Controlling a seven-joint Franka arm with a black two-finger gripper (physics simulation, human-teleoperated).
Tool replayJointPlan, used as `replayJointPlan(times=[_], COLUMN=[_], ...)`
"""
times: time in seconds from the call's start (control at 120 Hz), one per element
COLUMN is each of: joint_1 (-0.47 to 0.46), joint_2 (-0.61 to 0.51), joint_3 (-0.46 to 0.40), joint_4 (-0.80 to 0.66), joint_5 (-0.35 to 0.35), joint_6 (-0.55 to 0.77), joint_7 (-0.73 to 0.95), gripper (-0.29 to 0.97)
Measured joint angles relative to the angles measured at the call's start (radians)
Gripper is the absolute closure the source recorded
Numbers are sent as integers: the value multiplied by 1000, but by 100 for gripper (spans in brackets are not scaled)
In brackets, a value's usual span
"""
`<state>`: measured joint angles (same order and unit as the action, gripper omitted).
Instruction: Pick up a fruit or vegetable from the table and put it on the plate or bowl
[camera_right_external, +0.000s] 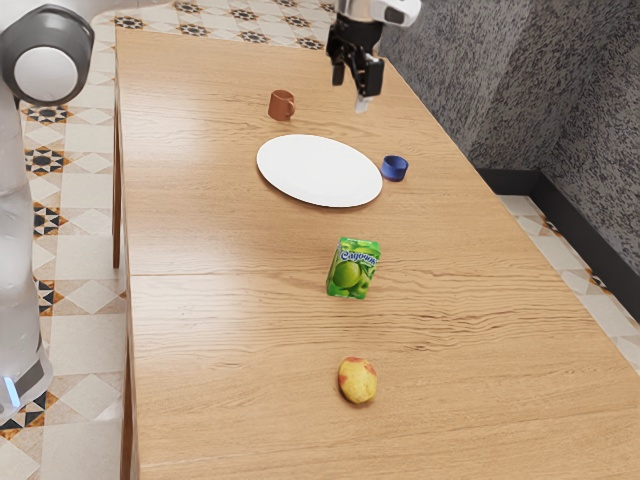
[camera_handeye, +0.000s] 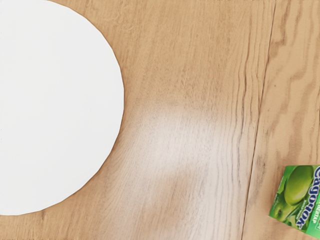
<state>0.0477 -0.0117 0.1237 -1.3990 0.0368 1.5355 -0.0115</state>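
Nearest to me, a yellow-red fruit (camera_right_external: 357, 380) lies on the wooden table (camera_right_external: 200, 300), well apart from the white plate (camera_right_external: 319, 170); whether it is a peach or an apple I cannot tell. Between them stands a green juice carton (camera_right_external: 353, 267). The wrist view catches just a corner of that carton (camera_handeye: 298, 200) and part of the plate (camera_handeye: 50, 110), both cut by the frame. The exterior view adds a brown mug (camera_right_external: 282, 104) and a small blue cup (camera_right_external: 394, 167) near the plate. Beyond the plate the gripper (camera_right_external: 352, 92) hangs pointing down, fingers apart and holding nothing, the arm above it cropped.
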Motion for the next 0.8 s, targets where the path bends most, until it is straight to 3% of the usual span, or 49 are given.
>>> replayJointPlan(times=[0.208, 0.375, 0.558, 0.725, 0.8], joint_1=[24, 37, -48, -33, -69], joint_2=[-1, 44, 21, 5, 48], joint_3=[1, -2, -6, -150, -173], joint_4=[4, 148, 256, 310, 307], joint_5=[-12, -6, 1, 4, 5], joint_6=[-1, -50, -131, -190, -201], joint_7=[-1, -3, -5, -6, -10], gripper=[0, 0, 0, 0, 0])
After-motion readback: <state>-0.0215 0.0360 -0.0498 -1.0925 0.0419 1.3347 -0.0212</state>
